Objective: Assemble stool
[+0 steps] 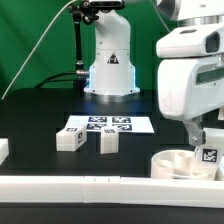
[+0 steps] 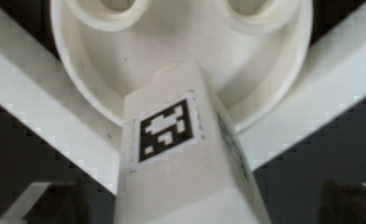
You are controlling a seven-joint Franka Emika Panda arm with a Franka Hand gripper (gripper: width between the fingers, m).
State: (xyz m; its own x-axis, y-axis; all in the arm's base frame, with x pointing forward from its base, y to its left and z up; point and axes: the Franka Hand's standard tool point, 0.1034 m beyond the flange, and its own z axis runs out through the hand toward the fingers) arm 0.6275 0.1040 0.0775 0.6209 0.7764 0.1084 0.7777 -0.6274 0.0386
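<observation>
**Table**: black top that carries all the parts.

**Seat**: white round disc, lying flat on the table at the exterior view's right, just behind the front rail. The wrist view shows its smooth face with two round sockets near the rim.

**Tagged leg**: short white block with a black-and-white square tag, standing on the seat's near-right part, directly under the hand. In the wrist view it fills the middle, its tag facing the camera. Whether it sits in a socket cannot be told.

**Left loose leg** and **right loose leg**: two white blocks on the table, apart from each other, just in front of the marker board and well apart from the seat.

**Hand**: poised just above the tagged leg, jaws spread wide and released, with no grip on the leg to be seen.

**Arm**: bulky white housing above the hand, at the exterior view's right.

**Marker board**: flat white sheet of tags in the middle of the table, before the robot base.

**Front rail**: long white bar along the near edge. In the wrist view, two white rails slant in to the seat's rim from either side.
</observation>
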